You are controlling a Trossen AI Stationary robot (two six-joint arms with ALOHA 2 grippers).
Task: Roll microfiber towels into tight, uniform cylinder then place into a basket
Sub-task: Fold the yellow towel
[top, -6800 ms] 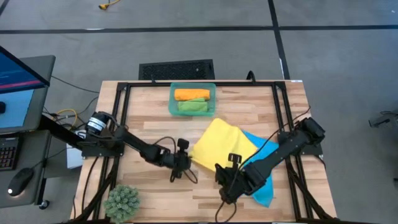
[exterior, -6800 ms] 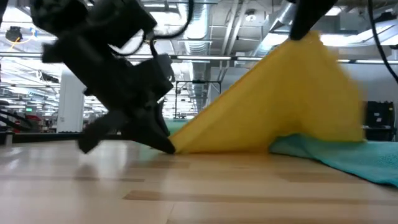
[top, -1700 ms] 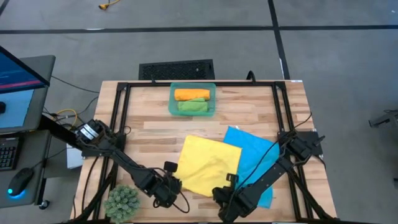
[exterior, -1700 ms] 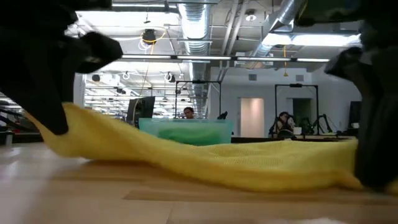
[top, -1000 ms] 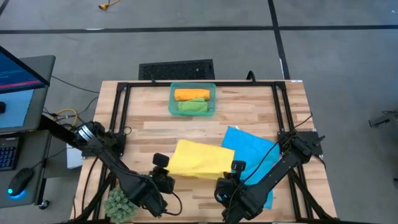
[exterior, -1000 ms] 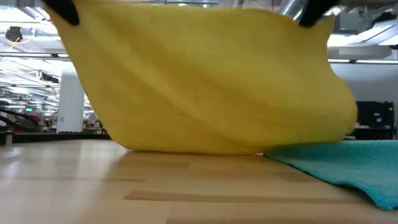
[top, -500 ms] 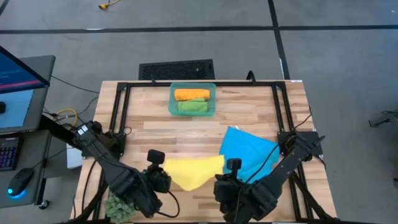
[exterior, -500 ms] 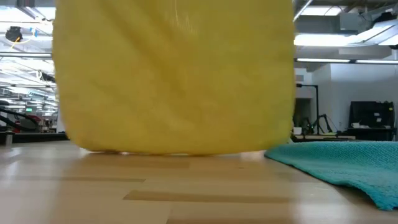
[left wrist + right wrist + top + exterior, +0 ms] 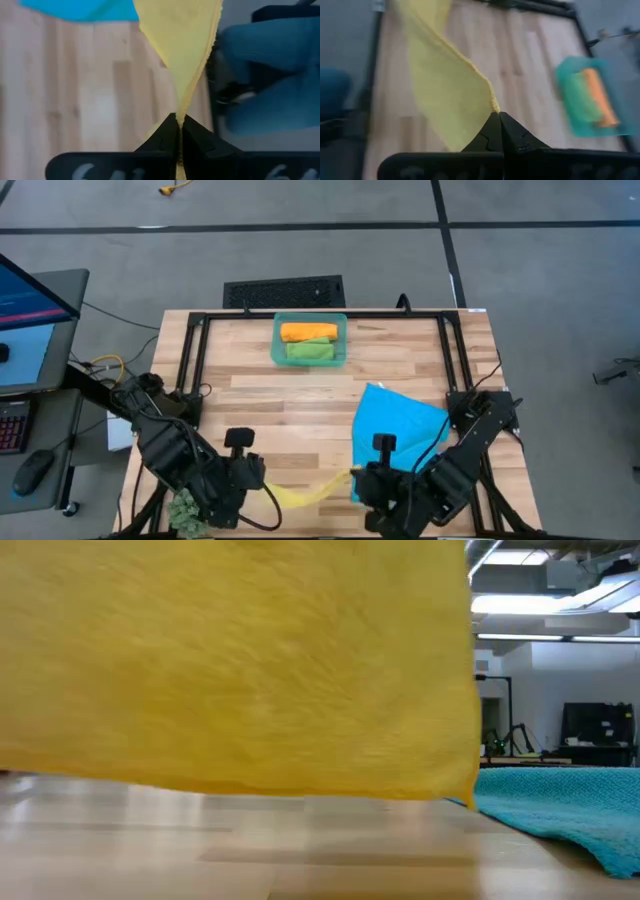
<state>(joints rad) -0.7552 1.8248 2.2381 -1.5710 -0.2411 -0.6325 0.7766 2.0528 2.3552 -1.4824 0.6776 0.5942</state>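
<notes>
The basket [image 9: 310,340] sits at the middle of the tabletop's [image 9: 260,395] far edge, and two rolled towels lie side by side inside it: the orange towel [image 9: 308,332] toward the far wall and the green towel [image 9: 309,351] just nearer. The high view alone shows this layout, together with the blue towel [image 9: 397,425] spread flat toward the tabletop's right side, and both arms drawn in at the near edge. From there the yellow towel [image 9: 305,492] appears only as a thin strip stretched between the two grippers, close to the near edge. The low view gives what the overhead one cannot: the yellow towel hangs as a broad sheet, its lower hem clear of the wood across most of the picture (the basket is hidden behind it), with the blue towel lying rumpled on the tabletop to the right. The wrist views settle the grips. The left gripper [image 9: 178,131] is closed tight on one corner of the yellow towel, the cloth pinched between its dark fingers [image 9: 165,135] and fanning away from them. The right gripper [image 9: 496,128] is likewise closed on another corner, and beyond its fingers the basket with its orange and green rolls shows blurred at the far edge. A spiky green plant ball [image 9: 184,506] sits at the near left corner, partly under the left arm.
</notes>
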